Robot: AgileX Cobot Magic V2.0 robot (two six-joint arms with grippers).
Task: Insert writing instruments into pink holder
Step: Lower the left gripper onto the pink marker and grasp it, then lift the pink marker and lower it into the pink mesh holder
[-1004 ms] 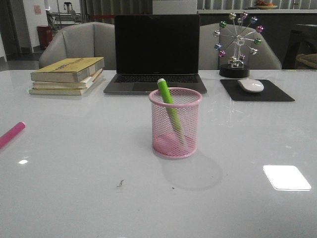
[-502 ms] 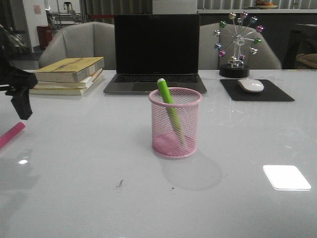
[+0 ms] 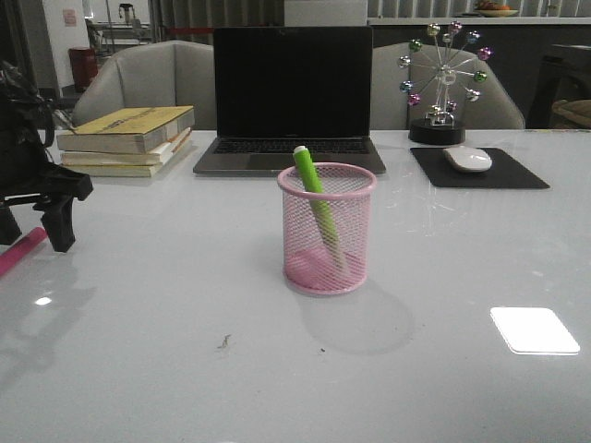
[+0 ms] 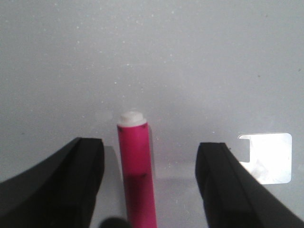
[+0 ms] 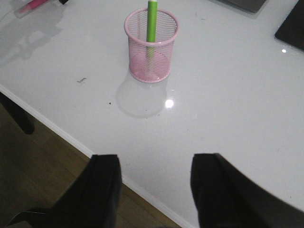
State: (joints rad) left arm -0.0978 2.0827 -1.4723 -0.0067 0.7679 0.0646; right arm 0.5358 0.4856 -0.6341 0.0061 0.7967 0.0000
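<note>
- Left gripper hanging low over the table at the far 9 o'clock edge of the front view, fingers spread wide with nothing pinched.
- Magenta pen lying flat on the tabletop right in the gap between those two black fingers, white cap end poking out past the fingertips. No contact visible on either side. Just a pink sliver of it showing in the front view.
- Stack of books toward 10 o'clock from the table's middle, yellow cover on top.
- Open laptop with dark screen at 12 o'clock, behind the cup.
- Pink mesh holder standing upright dead centre, well apart from the left gripper.
- Lime green pen already inside the holder, leaning, its top tilted toward 11 o'clock and sticking up past the rim.
- Little ferris-wheel ornament with coloured balls at about 1 o'clock, white mouse on a black mousepad just in front of it.
- Right gripper out at the near table edge, visible in the right wrist view only, fingers spread and holding nothing, far from the holder.
</note>
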